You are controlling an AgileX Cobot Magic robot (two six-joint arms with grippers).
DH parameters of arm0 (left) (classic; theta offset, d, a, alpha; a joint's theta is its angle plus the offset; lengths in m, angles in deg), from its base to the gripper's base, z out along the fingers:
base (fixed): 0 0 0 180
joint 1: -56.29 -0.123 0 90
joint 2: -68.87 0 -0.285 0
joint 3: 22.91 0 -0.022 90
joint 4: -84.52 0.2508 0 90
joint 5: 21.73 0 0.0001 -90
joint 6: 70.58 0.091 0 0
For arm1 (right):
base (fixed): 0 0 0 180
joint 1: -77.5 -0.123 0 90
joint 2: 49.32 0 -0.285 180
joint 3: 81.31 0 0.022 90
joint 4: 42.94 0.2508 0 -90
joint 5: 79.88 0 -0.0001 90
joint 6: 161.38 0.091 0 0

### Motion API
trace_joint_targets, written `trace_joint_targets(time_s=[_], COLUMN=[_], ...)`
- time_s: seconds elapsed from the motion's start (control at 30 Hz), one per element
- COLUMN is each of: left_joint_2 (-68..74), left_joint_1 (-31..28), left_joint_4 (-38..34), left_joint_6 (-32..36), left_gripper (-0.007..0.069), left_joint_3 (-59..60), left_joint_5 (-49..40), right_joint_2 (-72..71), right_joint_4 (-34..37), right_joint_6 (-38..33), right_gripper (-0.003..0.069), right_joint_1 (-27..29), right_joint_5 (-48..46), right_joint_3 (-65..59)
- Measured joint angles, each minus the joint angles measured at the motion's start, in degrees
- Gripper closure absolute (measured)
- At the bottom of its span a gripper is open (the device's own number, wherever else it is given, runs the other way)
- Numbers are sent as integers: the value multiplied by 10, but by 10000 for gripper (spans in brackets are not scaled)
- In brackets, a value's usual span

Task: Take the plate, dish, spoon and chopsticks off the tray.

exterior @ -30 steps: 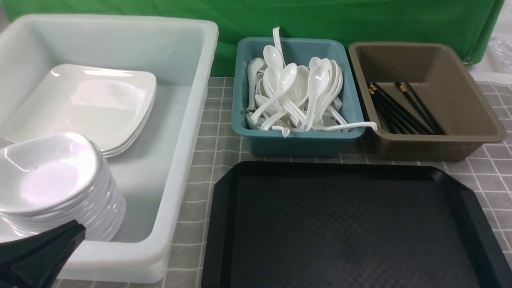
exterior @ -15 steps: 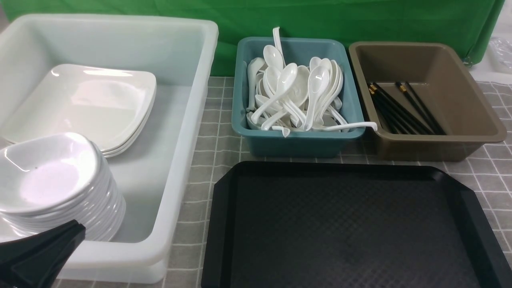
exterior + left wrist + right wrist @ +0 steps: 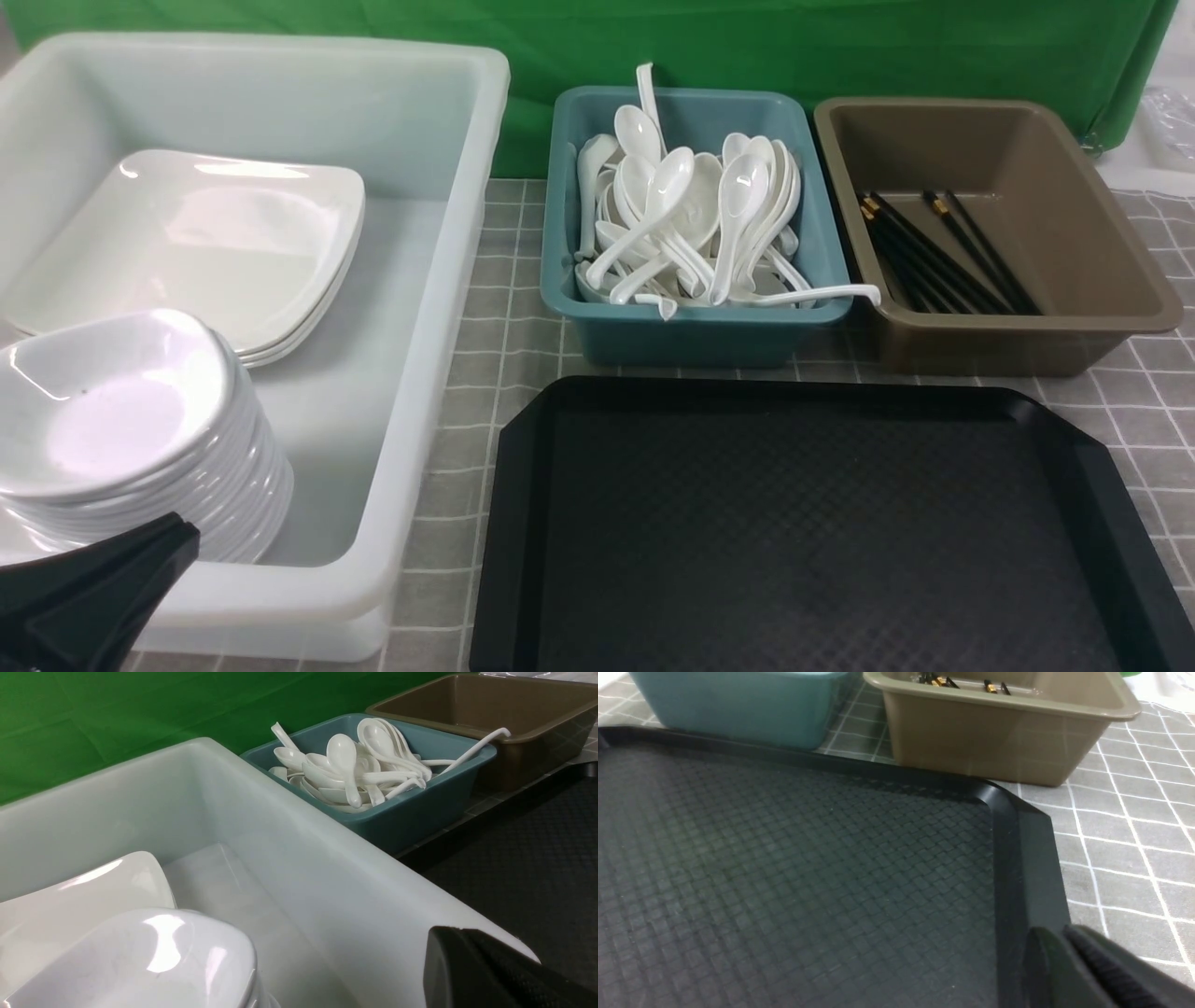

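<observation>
I judge the big black rectangular plastic tray (image 3: 822, 532) with clipped corners, raised rim and diamond-textured floor light, stiff and fairly grippy, best taken by its rim; it lies bare on the grey checked cloth (image 3: 485, 373) before me. The glossy white square plates (image 3: 201, 247) sit stacked in the translucent white tub (image 3: 439, 308), slippery and breakable, I reckon. White soup spoons (image 3: 691, 224) fill the teal bin (image 3: 691, 331); black chopsticks (image 3: 943, 252) lie in the brown bin (image 3: 1027, 341). Left gripper (image 3: 486, 975) pressed together, holding nothing; right gripper (image 3: 1069, 970) looks almost closed, but I cannot tell for certain
</observation>
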Motion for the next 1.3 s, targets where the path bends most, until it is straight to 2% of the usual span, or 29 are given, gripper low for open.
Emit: trace_joint_targets(time_s=[0.13, 0.17, 0.2, 0.27, 0.33, 0.37, 0.43, 0.53, 0.6, 1.3], left_joint_2=[-2, -4, -13, -29, -53, -55, -91, -125, -145, -151], left_joint_1=[-5, -13, -40, -76, -137, -137, -198, -236, -252, -257], left_joint_4=[37, 60, 111, 146, 164, 164, 165, 160, 155, 156], left_joint_6=[-33, -60, -130, -195, -247, -247, -263, -274, -284, -290], left_gripper=[620, 620, 620, 620, 620, 620, 620, 620, 620, 620], left_joint_3=[0, 0, 0, 0, 6, 6, 40, 88, 105, 107], left_joint_5=[18, 23, 35, 42, 39, 39, 38, 31, -21, -35], right_joint_2=[0, 0, 0, 0, 0, 0, 0, 0, 0, 0], right_joint_4=[0, 0, 0, 0, 0, 0, 0, 0, 0, 0], right_joint_6=[0, 0, 0, 0, 0, 0, 0, 0, 0, 0], right_gripper=[581, 579, 574, 570, 568, 568, 567, 565, 557, 495], right_joint_1=[0, 0, 0, 0, 0, 0, 0, 0, 0, 0], right_joint_5=[0, 0, 0, 0, 0, 0, 0, 0, 0, 0], right_joint_3=[0, 0, 0, 0, 0, 0, 0, 0, 0, 0])
